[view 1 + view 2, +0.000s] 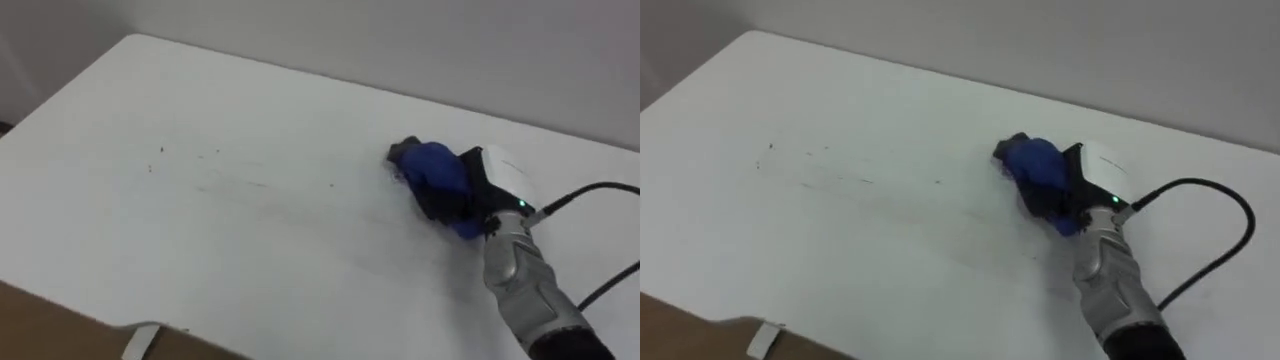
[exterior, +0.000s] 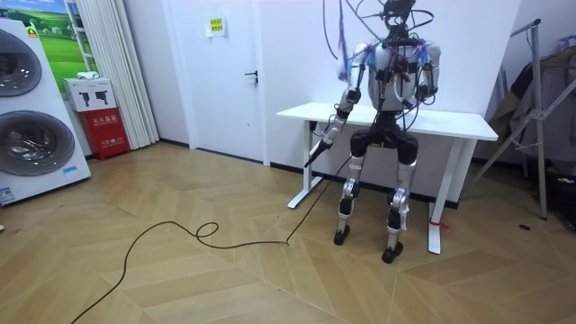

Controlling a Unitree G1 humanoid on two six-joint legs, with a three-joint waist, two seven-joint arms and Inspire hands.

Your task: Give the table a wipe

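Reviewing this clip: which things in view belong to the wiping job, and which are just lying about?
Part of the job:
table
cloth, held in the right hand
dark marks on the table

Just lying about:
washing machines
red box

The left hand hangs by the table, idle.

From my right hand [image 1: 492, 185] and its cloth [image 1: 435, 170], the counter [image 1: 200, 250] lies open toward nine o'clock; the wall [image 1: 400, 40] closes off twelve o'clock.
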